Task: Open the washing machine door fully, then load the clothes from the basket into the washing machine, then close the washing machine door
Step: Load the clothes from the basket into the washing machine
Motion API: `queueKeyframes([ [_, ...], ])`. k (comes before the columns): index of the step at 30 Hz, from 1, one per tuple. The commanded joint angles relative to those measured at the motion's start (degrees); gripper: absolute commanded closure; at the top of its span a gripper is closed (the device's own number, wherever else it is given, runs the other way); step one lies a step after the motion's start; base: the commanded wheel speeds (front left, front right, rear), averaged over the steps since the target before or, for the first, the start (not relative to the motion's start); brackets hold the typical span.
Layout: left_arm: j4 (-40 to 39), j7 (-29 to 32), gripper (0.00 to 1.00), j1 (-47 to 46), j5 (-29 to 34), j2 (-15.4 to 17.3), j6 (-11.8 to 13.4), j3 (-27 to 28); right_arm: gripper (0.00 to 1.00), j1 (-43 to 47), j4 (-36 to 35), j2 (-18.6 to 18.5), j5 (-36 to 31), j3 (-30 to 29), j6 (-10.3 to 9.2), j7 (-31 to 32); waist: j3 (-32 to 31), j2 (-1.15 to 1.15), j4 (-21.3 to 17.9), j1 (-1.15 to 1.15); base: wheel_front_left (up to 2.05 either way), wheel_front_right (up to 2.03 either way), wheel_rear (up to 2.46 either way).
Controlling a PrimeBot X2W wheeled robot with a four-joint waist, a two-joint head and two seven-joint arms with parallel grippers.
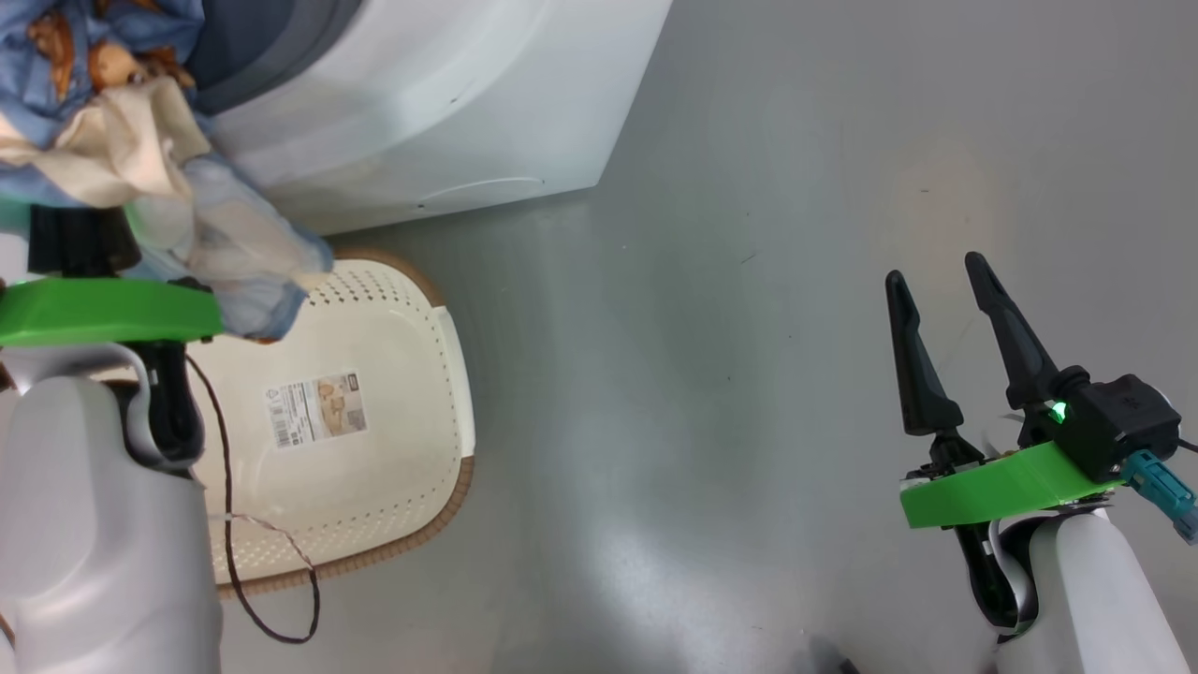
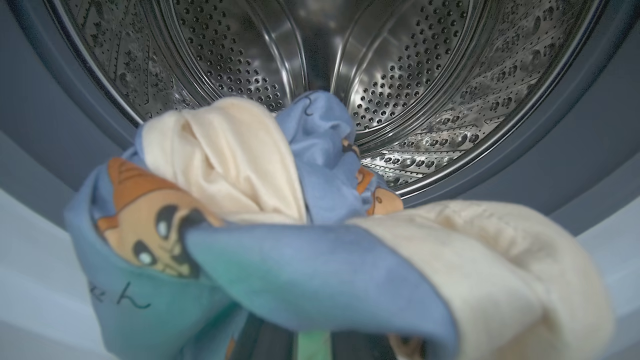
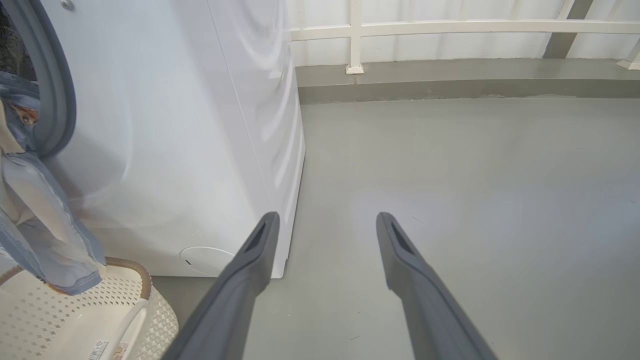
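The clothes (image 1: 112, 159), light blue with orange-brown figures and a cream patch, hang bunched from my left gripper (image 1: 77, 239), which is shut on them; its fingers are buried in the fabric. The bundle (image 2: 300, 260) is held up right before the washing machine's (image 1: 449, 103) steel drum (image 2: 425, 75), at the grey ring. A tail of the cloth (image 3: 30, 215) dangles down to the basket (image 1: 374, 309), whose bare cream bottom shows its label. My right gripper (image 1: 934, 271) stands open over bare floor at the right, holding nothing. The washing machine door is out of view.
The basket (image 3: 75, 320) sits on the grey floor against the machine's front lower corner (image 3: 175, 125). A thin dark cable (image 1: 271, 599) loops from my left arm past the basket rim. A white railing (image 3: 450, 30) lines the far edge of the floor.
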Motion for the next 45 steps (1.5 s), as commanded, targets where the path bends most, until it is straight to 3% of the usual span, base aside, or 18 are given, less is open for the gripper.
queueKeyframes([
  [1,-2.47,-0.46,1.0,0.36,-0.1,1.42,0.58,-0.09,0.0,1.37,-0.89,0.27,0.32,1.66,0.09,-0.27,-0.6,0.0,-0.4,0.0,0.0,0.0,0.0],
  [11,3.48,0.52,1.0,-9.46,2.7,4.63,2.39,-1.8,0.0,2.85,0.11,0.69,2.16,3.14,0.09,-0.27,-1.82,0.0,-4.66,0.0,0.0,0.0,0.0],
  [29,30.2,0.5,1.0,-32.56,7.02,18.73,5.57,-2.88,0.0,6.4,1.68,0.74,5.48,9.36,0.09,-0.27,-1.58,0.0,-13.85,0.0,0.0,0.0,0.0],
  [38,35.49,-0.23,1.0,-40.05,9.07,23.1,6.49,-4.72,0.0,8.05,1.34,0.74,5.07,10.4,0.09,-0.27,0.57,0.0,-15.52,0.0,0.0,0.0,0.0],
  [45,39.27,-0.38,1.0,-44.68,8.96,25.61,5.45,-5.32,0.0,8.09,0.22,0.74,5.3,11.61,0.09,-0.27,3.68,0.0,-16.89,0.0,0.0,0.0,0.0],
])
